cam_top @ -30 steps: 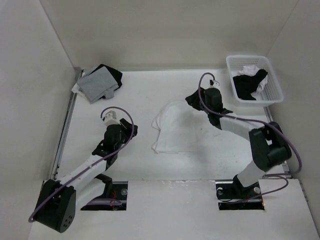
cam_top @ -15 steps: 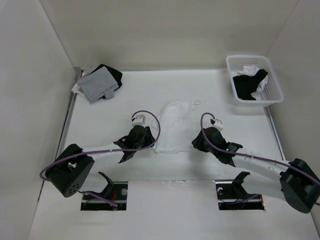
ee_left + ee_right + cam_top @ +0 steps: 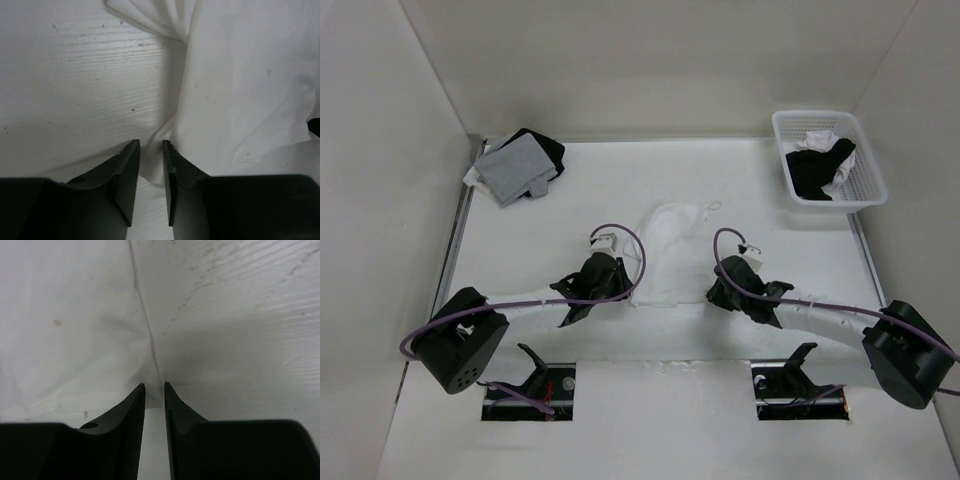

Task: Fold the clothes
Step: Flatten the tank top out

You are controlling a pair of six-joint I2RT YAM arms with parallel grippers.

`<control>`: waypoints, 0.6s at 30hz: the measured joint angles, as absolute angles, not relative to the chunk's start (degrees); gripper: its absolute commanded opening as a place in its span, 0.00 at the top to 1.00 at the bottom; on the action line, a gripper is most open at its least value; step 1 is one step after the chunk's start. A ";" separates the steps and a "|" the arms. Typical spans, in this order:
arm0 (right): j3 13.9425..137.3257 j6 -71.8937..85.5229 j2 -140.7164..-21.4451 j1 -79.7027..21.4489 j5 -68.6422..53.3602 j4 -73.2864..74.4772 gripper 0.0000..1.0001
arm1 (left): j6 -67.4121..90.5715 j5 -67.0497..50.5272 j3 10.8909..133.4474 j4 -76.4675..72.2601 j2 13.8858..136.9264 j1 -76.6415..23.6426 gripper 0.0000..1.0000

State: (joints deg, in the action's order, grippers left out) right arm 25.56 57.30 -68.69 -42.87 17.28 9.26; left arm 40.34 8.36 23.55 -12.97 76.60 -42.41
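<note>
TOP: the clothes (image 3: pixel 665 250) lie spread flat mid-worktop (image 3: pixel 560 225), between my left gripper (image 3: pixel 626 288) and right gripper (image 3: pixel 713 293) | LEFT WRIST: jaws nearly together astride a corner of the clothes (image 3: pixel 240 90); I cannot tell if clamped | RIGHT WRIST: jaws nearly together astride the clothes' edge; I cannot tell if clamped

Bright, even light floods the white worktop (image 3: pixel 570 210), nearly washing it out; shadows on it stay soft. Wrist views look dimmer, foregrounds blurred.
</note>
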 measured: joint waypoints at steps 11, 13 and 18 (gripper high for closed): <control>26.50 54.35 -59.75 -42.85 16.19 6.31 1.00 | 41.25 4.69 23.68 -8.75 68.82 -36.93 1.00; 28.21 52.99 -53.63 -42.83 16.80 6.42 1.00 | 41.50 4.71 24.38 -6.72 62.67 -33.67 1.00; 30.28 51.75 -42.35 -43.09 17.37 6.39 1.00 | 41.93 6.07 29.02 -1.08 46.81 -26.30 0.93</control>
